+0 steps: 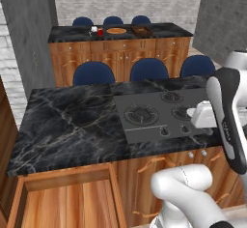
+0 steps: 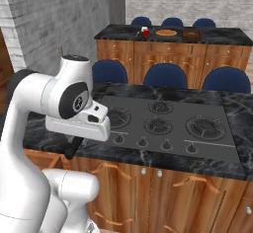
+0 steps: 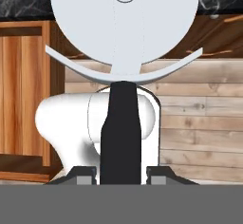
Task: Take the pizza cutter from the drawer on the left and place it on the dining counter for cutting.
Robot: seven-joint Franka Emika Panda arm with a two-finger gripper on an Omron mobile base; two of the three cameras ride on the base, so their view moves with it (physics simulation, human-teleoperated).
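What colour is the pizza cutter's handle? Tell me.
Black, below a pale round blade; the pizza cutter shows best in the hand view, held in the pincer.

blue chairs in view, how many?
6. Three behind the dining counter. Three between it and the cooktop island. More may be hidden.

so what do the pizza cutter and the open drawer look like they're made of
Pizza cutter: a pale grey, smooth matte wheel, probably metal, on a plain black handle, maybe plastic; it is rendered without shine. Drawer: reddish-brown wood with visible plank grain and a satin finish.
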